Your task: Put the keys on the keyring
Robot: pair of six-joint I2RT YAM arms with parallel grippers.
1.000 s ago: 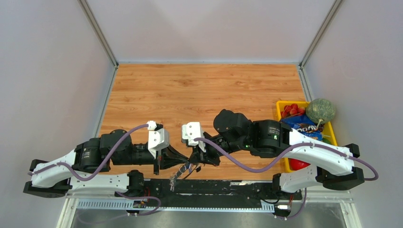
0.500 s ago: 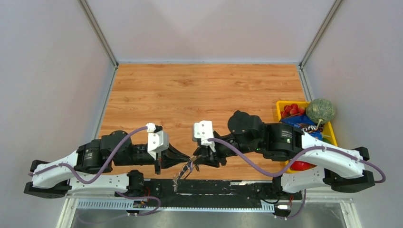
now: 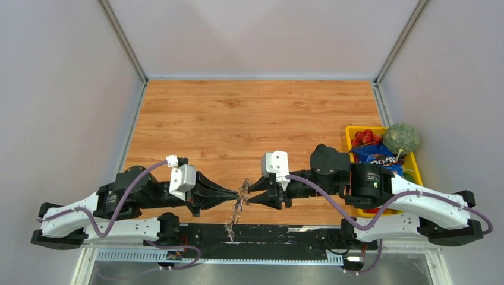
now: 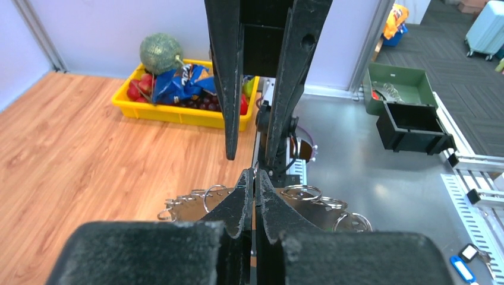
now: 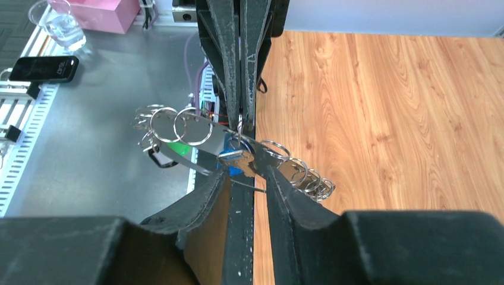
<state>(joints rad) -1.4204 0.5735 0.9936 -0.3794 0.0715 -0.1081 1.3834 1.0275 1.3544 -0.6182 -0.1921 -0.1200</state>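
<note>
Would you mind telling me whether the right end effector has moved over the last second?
Yes. In the top view the right end effector has shifted rightward, closer to the yellow tray.

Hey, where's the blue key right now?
Right wrist view, centre: the blue key sits at the tips of the right gripper, just below the shut left gripper.

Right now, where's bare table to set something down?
Table is bare from its far edge down to the left gripper and right gripper, left of the bin. Crowded: near-edge centre, where both meet at the keyring, and the bin's corner.
</note>
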